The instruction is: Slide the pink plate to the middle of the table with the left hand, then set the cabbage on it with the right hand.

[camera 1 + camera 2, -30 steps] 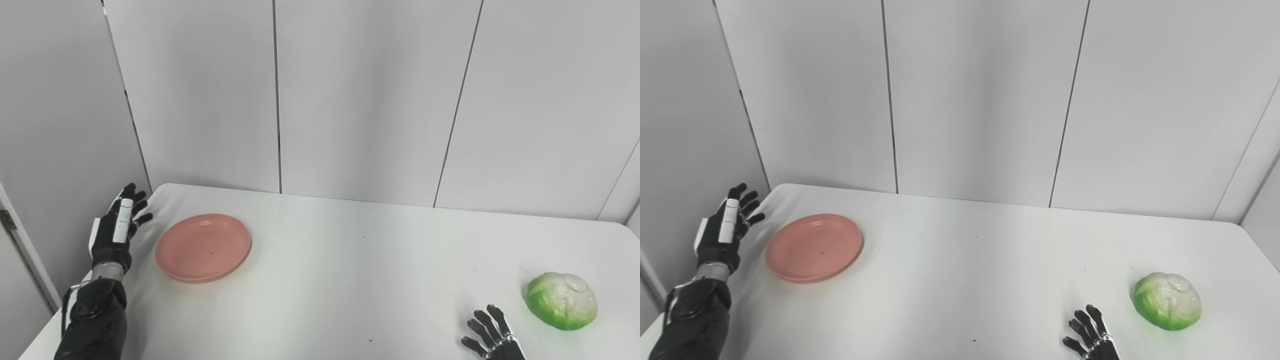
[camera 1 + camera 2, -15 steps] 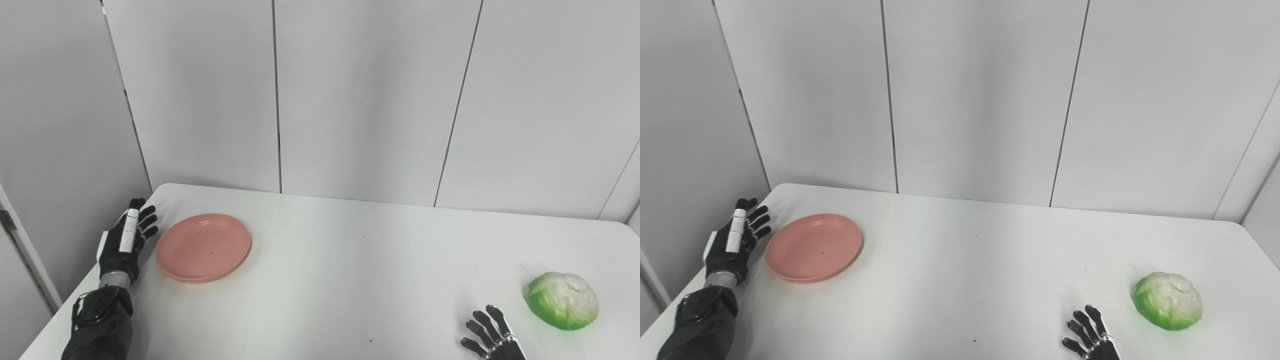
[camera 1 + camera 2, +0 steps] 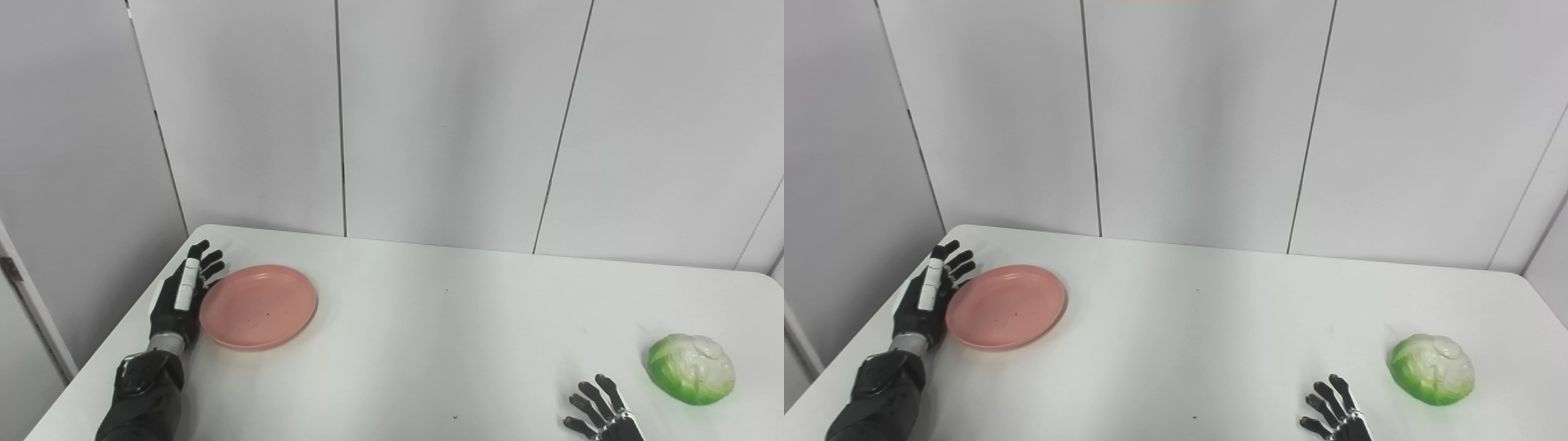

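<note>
A pink plate (image 3: 258, 306) lies flat on the white table (image 3: 429, 343) near its left end. My left hand (image 3: 181, 297) is open, fingers straight and pointing away from me, with its edge against the plate's left rim. A green and white cabbage (image 3: 691, 368) sits near the table's right end. My right hand (image 3: 599, 413) rests open at the bottom edge, fingers spread, to the left of the cabbage and apart from it; only its fingers show.
Grey wall panels (image 3: 429, 122) stand right behind the table's far edge. The table's left edge (image 3: 98, 361) runs close beside my left arm. A small dark speck (image 3: 454, 417) lies on the table near the front.
My left hand came down and moved right onto the table until it met the plate's left rim. The plate has slid a little to the right. The right hand and cabbage stayed put.
</note>
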`<state>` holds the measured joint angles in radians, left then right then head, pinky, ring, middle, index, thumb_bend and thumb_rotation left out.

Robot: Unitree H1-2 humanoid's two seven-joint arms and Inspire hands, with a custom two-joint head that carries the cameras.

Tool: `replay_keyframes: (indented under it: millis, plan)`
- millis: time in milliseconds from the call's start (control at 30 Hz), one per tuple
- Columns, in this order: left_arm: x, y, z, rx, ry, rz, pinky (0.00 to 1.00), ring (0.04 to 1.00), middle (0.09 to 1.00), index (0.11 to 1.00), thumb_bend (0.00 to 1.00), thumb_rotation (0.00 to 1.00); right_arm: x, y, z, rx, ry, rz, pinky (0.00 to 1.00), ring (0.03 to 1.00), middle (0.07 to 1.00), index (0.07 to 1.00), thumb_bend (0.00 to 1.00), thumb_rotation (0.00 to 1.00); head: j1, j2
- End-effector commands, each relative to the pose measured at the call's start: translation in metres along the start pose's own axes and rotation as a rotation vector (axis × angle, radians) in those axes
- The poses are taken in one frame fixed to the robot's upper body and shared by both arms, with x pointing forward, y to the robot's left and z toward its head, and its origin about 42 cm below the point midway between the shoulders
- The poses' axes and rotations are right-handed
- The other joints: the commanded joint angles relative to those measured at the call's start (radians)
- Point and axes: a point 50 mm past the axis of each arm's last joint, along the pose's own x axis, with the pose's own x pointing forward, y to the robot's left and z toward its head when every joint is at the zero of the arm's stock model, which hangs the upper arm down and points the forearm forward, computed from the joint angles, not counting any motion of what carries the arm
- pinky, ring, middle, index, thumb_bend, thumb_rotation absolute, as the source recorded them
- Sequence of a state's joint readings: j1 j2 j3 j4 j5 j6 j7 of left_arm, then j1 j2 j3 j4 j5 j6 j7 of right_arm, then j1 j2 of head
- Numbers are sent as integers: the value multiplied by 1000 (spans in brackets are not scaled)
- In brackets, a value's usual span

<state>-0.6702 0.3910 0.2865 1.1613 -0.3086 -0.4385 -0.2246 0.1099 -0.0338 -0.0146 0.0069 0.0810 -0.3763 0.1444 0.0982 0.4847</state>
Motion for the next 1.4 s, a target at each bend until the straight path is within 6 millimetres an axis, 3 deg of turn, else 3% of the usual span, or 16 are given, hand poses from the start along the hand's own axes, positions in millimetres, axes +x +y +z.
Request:
replay_keyframes:
  millis: [0,400,633,867,1133,1367]
  plan:
    - [6,-14,6,1,-11,-63,749,871,865,861,971,850,-17,-5,-14,-4,114,-9,747,843,876,915,847,949,0,1]
    - [1,-38,4,-7,-7,-191,767,896,881,903,938,868,-15,-1,-13,0,114,-7,746,841,874,915,829,954,-8,5]
    - [-10,-70,-6,-40,24,-237,763,886,870,899,951,861,-13,1,-12,-9,120,-5,742,842,875,914,836,962,-21,20]
    - [-25,-113,-21,-73,69,-298,804,900,878,922,964,876,-11,8,-4,-3,132,5,758,850,877,921,818,970,-58,65]
    - [-32,-145,-22,-63,84,-297,802,891,853,891,937,862,-4,20,6,6,139,-3,764,856,881,918,831,972,-114,110]
    - [-49,-169,-24,-87,96,-283,800,881,866,884,914,849,0,30,11,17,150,-7,769,856,877,912,855,967,-140,124]
